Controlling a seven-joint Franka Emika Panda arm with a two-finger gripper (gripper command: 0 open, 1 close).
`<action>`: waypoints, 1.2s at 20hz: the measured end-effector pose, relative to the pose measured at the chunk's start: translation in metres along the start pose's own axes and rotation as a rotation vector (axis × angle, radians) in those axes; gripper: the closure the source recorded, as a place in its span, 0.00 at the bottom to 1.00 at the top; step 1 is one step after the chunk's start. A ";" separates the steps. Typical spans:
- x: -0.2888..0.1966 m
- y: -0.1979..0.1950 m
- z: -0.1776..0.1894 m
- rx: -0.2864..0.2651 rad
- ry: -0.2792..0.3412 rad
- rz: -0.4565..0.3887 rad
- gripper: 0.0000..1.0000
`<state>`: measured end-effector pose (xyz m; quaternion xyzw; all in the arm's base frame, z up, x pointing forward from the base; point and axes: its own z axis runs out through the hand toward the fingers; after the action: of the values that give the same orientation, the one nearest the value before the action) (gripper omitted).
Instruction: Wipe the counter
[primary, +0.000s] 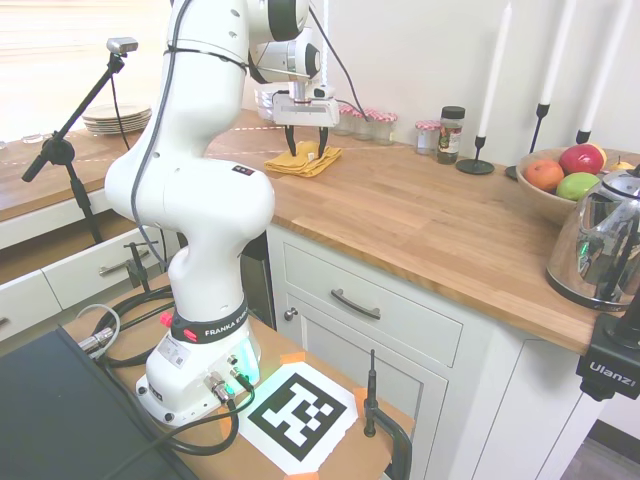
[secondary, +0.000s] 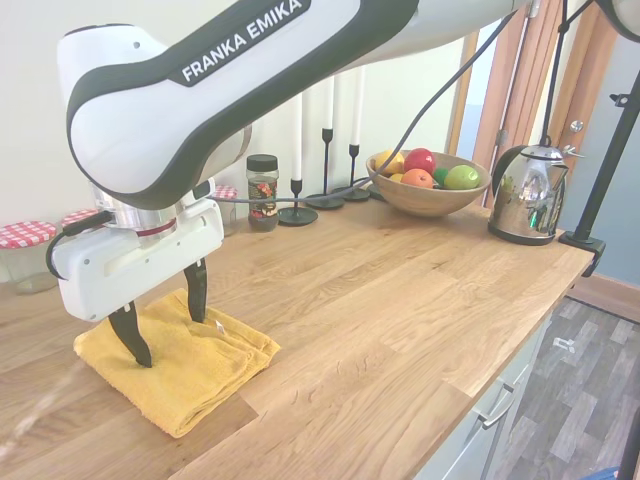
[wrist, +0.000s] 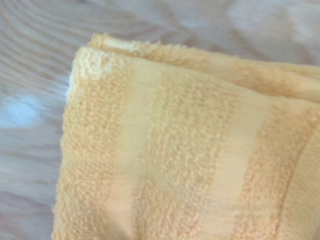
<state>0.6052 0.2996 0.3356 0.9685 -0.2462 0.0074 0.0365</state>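
The claw (secondary: 163, 315) hangs over a folded yellow terry towel (secondary: 180, 372) with its two dark fingers (secondary: 131, 336) spread wide apart and pointing straight down — nothing is between them. In the second exterior view the fingertips sit at or just above the cloth, one near the towel's far left part and the other near its middle; whether they actually touch the fabric cannot be told. The towel lies flat on the counter (secondary: 400, 300), a long warm-brown butcher-block top made of plank strips that runs over white cabinets with metal handles (primary: 356, 304). In the first exterior view the same towel (primary: 304, 160) shows toward the back of the counter (primary: 430, 220), under the claw (primary: 305, 137), with the white arm reaching over from its base beside the cabinets.

The wrist view is filled by the towel (wrist: 190, 150) — looped pile with smoother woven bands and a folded edge — with blurred wood grain of the counter (wrist: 35, 75) beyond one corner.

Further along the counter stand a spice jar with a dark lid (secondary: 263, 192), three black candlesticks with white candles (secondary: 326, 160), a wooden bowl of fruit (secondary: 425, 190) and a chrome kettle (secondary: 528, 192). Small jars with red-and-white checked lids (secondary: 20, 254) sit near the wall behind the towel, and a stack of white plates (primary: 118, 118) rests at the far end by the window.
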 end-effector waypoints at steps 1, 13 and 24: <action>0.000 -0.001 0.000 -0.004 0.002 -0.001 0.00; 0.008 0.004 0.002 0.000 -0.005 0.041 1.00; 0.019 0.012 0.003 0.002 0.000 0.062 1.00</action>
<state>0.6162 0.2796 0.3340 0.9605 -0.2760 0.0085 0.0354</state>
